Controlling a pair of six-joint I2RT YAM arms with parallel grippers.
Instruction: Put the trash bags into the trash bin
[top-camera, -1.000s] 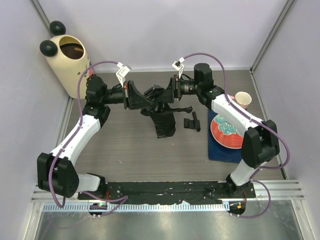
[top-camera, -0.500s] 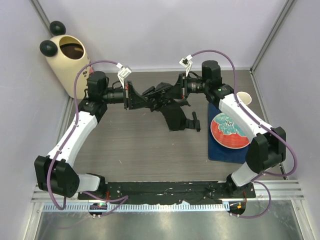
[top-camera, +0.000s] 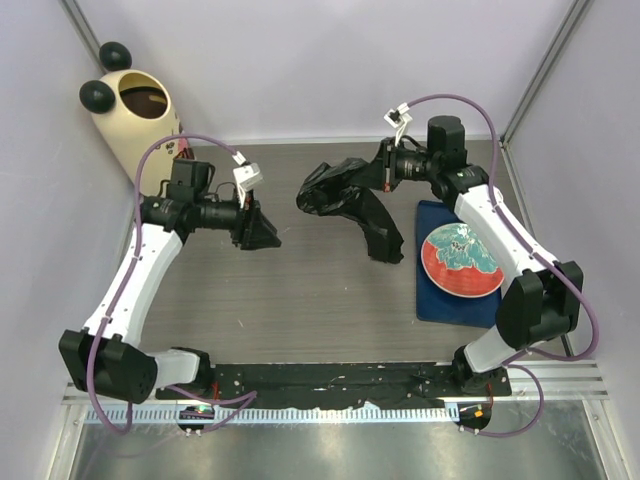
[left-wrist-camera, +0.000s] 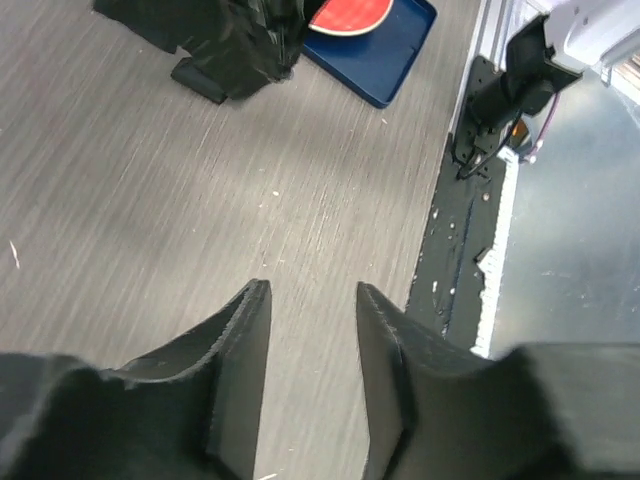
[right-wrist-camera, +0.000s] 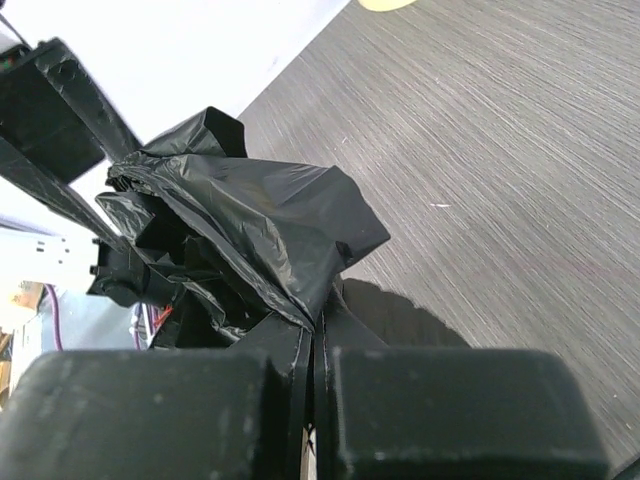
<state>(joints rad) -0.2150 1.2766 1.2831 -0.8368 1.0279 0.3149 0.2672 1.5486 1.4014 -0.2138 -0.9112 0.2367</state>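
Note:
The black trash bag (top-camera: 350, 200) hangs crumpled over the middle of the table, one end drooping toward the plate. My right gripper (top-camera: 383, 170) is shut on its upper edge; the right wrist view shows the pinch (right-wrist-camera: 322, 325) and the glossy folds of the bag (right-wrist-camera: 250, 215) bunched just past it. My left gripper (top-camera: 268, 236) is off to the bag's left, apart from it, and open with only bare table between its fingers (left-wrist-camera: 312, 300); the bag (left-wrist-camera: 225, 40) shows far ahead. The cream trash bin (top-camera: 135, 120) with black ball ears stands upright in the far left corner.
A red patterned plate (top-camera: 462, 262) lies on a blue mat (top-camera: 450, 305) at the right, under the right arm; both show in the left wrist view, plate (left-wrist-camera: 350, 12) and mat (left-wrist-camera: 385, 60). White walls close in the table. The arm bases and black rail (top-camera: 330, 380) run along the near edge.
My left gripper has let go of the bag, opened and pulled back to the left and nearer. My right gripper shut on the bag and carried it a little to the right.

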